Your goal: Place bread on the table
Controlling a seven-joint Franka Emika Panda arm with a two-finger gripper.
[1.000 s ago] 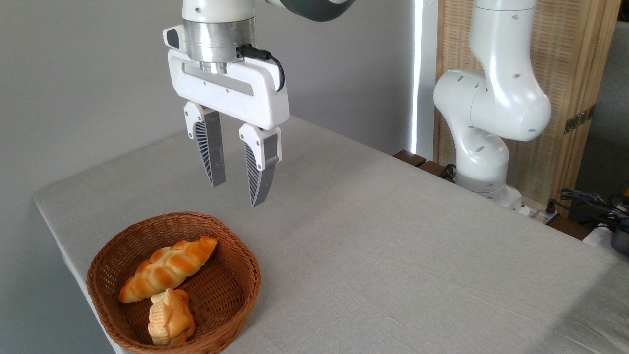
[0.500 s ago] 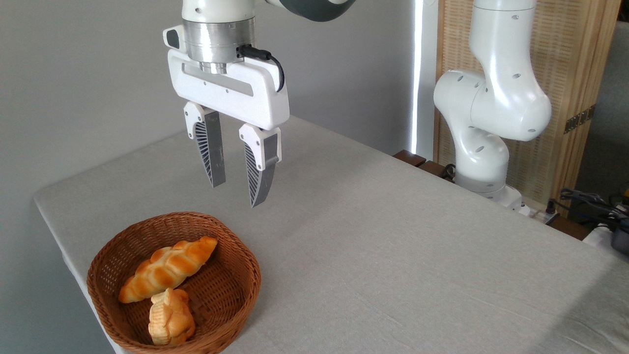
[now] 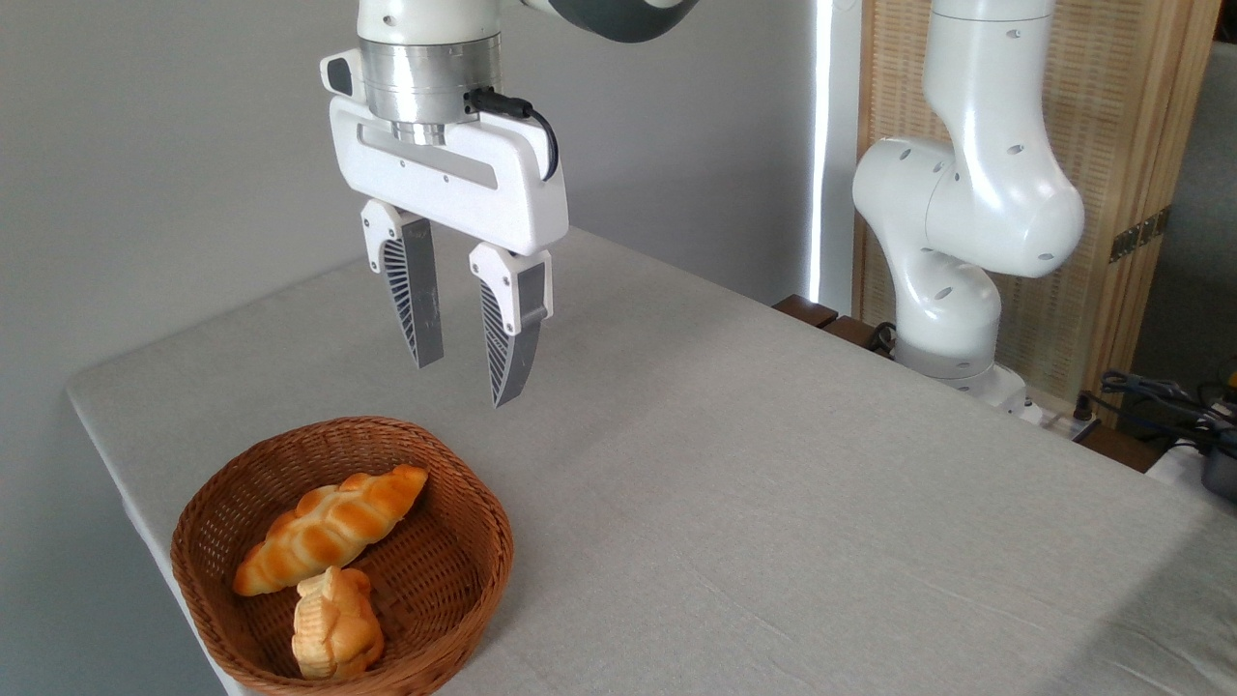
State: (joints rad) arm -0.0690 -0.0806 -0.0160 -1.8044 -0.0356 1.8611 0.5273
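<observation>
Nothing of the task is done yet. The small stubby knotted roll of pale golden bread (image 3: 335, 638) lies in the near part of the round brown wicker basket (image 3: 483, 541), touching the long braided golden loaf (image 3: 329, 528) just beyond it. The white two-finger gripper (image 3: 467, 382) hangs above the basket's far rim, its jaws parted and empty. Reaching down, grasping the roll and setting it on the large grey-clothed table (image 3: 773, 503) all remain.

Grey-clothed table (image 3: 773, 503) filling the view, brown wicker basket (image 3: 464, 541) sitting directly on its near left corner, cloth lying lightly wrinkled
</observation>
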